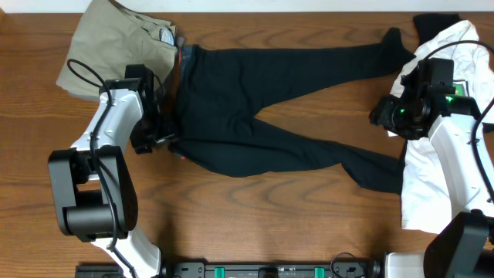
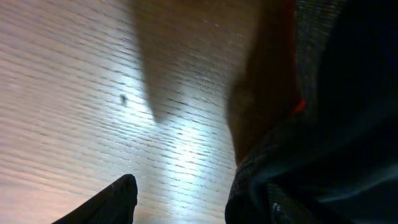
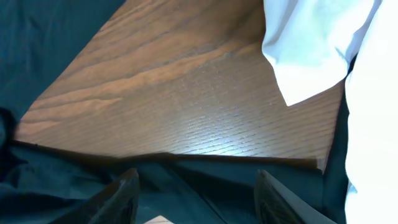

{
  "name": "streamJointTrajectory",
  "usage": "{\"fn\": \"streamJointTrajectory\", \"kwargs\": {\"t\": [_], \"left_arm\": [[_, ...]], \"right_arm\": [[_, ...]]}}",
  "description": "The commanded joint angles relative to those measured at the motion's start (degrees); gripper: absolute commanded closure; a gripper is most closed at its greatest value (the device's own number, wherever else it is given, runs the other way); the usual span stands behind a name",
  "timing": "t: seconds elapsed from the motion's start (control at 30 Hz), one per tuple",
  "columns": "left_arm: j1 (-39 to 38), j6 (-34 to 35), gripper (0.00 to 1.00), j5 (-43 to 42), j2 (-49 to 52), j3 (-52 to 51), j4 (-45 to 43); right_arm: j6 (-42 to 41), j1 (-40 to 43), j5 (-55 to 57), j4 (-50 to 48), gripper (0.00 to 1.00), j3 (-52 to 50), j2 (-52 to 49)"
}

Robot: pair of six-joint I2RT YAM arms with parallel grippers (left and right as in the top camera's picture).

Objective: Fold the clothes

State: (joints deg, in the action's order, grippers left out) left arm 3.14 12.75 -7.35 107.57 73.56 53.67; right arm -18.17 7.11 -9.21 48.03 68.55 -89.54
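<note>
black trousers [image 1: 255, 93], spread flat, legs splayed rightward

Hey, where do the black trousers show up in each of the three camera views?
Overhead: black trousers spread across the middle, waistband at the left.
Left wrist: trousers fill the right side, showing the grey waistband with its red-orange edge.
Right wrist: trousers in the top left corner and along the bottom.
Shared landmark: the wooden table, in all three.
</note>
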Motion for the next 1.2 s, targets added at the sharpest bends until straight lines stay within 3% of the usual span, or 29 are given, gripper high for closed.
{"fn": "streamJointTrajectory", "kwargs": {"t": [0.0,0.23,0.4,0.5,0.57,0.63,0.8,1.17], "left_arm": [[0.0,-2.6,0.33,-3.8,-3.5,-0.4,0.7],[0.0,-2.6,0.33,-3.6,-13.1,-0.4,3.5],[0.1,-2.3,0.33,-3.6,-13.4,-2.0,4.1],[0.1,-1.7,0.44,-3.6,-13.2,-5.2,-1.2],[0.1,-1.7,0.61,-3.5,-13.2,-7.1,-5.6],[0.1,-0.2,0.69,-1.4,-13.2,-8.6,-8.6],[0.1,2.9,0.73,8.0,-12.8,-12.0,-12.4],[-3.1,2.6,0.75,0.2,-7.6,-12.6,-20.2]], "right_arm": [[0.7,-0.4,0.0,-0.3,0.42,0.3,0.0],[0.7,-0.4,0.0,-0.3,0.41,0.3,0.0],[0.7,-0.4,0.0,-0.3,0.41,0.3,0.0],[0.7,-0.4,0.0,-0.3,0.41,0.3,0.0],[0.7,-0.4,-0.1,-0.3,0.41,0.3,0.0],[0.7,-0.4,-0.1,-0.3,0.41,0.3,0.0],[0.7,-0.4,-0.1,0.2,0.41,0.3,0.0],[0.7,-0.4,-0.1,0.2,0.41,0.3,0.0]]}}
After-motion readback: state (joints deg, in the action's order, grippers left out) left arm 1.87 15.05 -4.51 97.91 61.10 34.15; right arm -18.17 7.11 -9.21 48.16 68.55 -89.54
